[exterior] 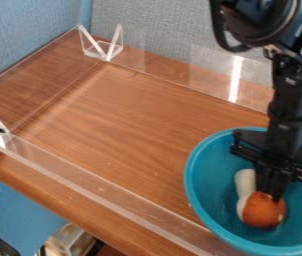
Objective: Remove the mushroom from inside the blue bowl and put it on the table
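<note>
The teal-blue bowl (202, 162) sits at the right front of the wooden table (114, 110). My gripper (273, 194) reaches straight down into it from above, its black fingers together on the mushroom (259, 211). The mushroom lies tilted, with its orange-brown cap toward the front and its cream stem pointing back and left. It appears raised slightly off the bowl's floor, still well below the rim. The fingertips are partly hidden behind the cap.
Low clear acrylic walls (100, 45) edge the tabletop at the back, left and front. A broad stretch of bare wood lies left of the bowl. The arm's black column (290, 95) rises above the bowl at the right.
</note>
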{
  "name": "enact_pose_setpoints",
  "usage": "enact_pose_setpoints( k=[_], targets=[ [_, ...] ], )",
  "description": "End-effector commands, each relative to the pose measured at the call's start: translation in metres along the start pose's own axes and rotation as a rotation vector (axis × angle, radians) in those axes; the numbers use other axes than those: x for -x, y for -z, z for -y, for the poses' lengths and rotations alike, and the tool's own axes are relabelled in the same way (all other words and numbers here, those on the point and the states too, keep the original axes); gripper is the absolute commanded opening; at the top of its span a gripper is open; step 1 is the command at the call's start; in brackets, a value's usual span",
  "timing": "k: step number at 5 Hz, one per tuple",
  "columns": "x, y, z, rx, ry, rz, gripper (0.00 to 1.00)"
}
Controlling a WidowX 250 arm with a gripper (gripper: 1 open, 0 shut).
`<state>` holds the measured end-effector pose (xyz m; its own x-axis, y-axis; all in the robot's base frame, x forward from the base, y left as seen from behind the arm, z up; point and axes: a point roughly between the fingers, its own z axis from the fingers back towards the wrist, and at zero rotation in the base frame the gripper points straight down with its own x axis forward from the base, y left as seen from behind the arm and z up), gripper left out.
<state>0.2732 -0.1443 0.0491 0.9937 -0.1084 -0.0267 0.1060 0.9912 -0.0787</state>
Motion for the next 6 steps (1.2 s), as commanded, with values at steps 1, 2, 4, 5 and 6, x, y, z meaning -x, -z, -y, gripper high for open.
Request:
enact_pose_setpoints(
  k=[1, 2, 4, 5, 6],
  targets=[
    [-0.006, -0.03, -0.027, 0.012, -0.073, 0.057, 0.0],
    [-0.006, -0.048, -0.058, 0.025, -0.172, 0.074, 0.0],
    [0.003, -0.065, -0.108, 0.025, -0.33, 0.1, 0.0],
    [0.011, -0.059, -0.127, 0.025, -0.529, 0.132, 0.0],
    [0.017, -0.069, -0.132, 0.033, -0.74, 0.149, 0.0]
  ],
)
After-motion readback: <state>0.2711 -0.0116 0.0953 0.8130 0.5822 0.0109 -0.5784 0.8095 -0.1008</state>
